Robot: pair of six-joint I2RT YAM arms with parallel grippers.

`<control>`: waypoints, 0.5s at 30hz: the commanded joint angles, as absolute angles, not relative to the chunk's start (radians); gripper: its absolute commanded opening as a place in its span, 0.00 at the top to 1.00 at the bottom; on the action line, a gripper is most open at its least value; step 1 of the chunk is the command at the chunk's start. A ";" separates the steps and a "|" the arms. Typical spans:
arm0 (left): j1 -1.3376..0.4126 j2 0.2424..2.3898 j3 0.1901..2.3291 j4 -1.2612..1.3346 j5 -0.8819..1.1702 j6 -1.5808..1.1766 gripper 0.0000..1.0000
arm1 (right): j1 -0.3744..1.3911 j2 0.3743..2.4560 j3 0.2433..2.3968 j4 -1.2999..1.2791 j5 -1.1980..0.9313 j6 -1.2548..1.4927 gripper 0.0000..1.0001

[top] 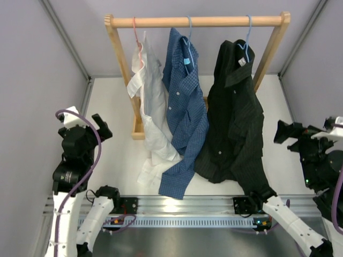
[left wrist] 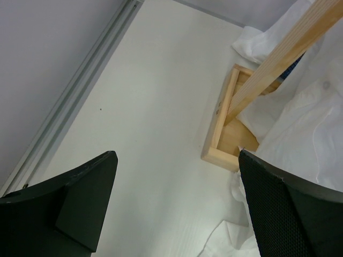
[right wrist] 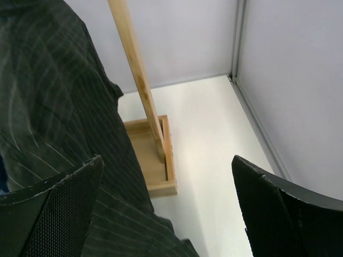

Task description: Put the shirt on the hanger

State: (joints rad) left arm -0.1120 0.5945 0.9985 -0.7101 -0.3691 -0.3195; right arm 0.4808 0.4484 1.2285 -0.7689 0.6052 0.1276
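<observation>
The black striped shirt (top: 235,123) hangs on the light-blue wire hanger (top: 247,38) at the right end of the wooden rail; its hem lies on the table. It fills the left of the right wrist view (right wrist: 59,101). My left gripper (top: 102,127) is open and empty at the left, away from the clothes; in its wrist view (left wrist: 177,206) it is over bare table beside the rack foot. My right gripper (top: 284,132) is open and empty just right of the black shirt, not touching it; in its wrist view (right wrist: 169,209) it frames the shirt's edge and the rack foot.
A wooden clothes rack (top: 198,21) stands at the back, with feet on the table (left wrist: 221,134) (right wrist: 155,160). A white shirt (top: 150,107) on a pink hanger (top: 136,32) and a blue checked shirt (top: 185,107) hang left of the black one. Grey walls enclose the table.
</observation>
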 commanded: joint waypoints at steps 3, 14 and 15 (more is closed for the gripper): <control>-0.115 0.532 1.069 -0.836 -0.302 -0.308 0.02 | 0.466 0.361 1.238 -0.937 0.614 0.156 0.01; -0.117 0.430 1.086 -0.916 -0.146 -0.242 0.02 | 0.466 0.308 1.209 -0.991 0.575 0.158 0.00; -0.117 0.426 1.083 -0.916 -0.147 -0.244 0.02 | 0.468 0.310 1.203 -0.991 0.575 0.158 0.01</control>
State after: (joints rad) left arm -0.1131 0.4335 1.0698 -0.9028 -0.2066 -0.2707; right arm 0.4808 0.3164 1.2175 -0.9531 0.5938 0.1608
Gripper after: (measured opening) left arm 0.982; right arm 0.993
